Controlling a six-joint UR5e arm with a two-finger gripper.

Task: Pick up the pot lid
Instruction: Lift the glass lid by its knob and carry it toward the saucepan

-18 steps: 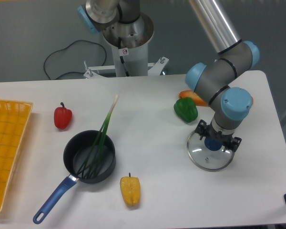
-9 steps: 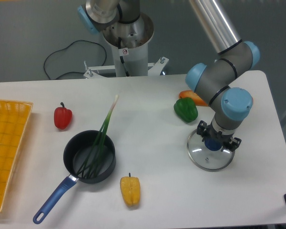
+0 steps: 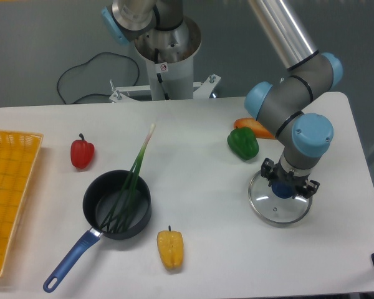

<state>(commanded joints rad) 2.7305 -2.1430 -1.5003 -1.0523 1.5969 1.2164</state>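
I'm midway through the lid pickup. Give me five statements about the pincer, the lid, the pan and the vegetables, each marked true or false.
1. Long green stalks lie in the black pan. True.
2. The pincer is over the pan. False: it is at the blue knob of the clear lid.
3. The pan's handle is red. False: it is blue.
4. The green pepper is nearer the lid than the yellow pepper is. True.
5. The red pepper is inside the yellow crate. False: it is outside.
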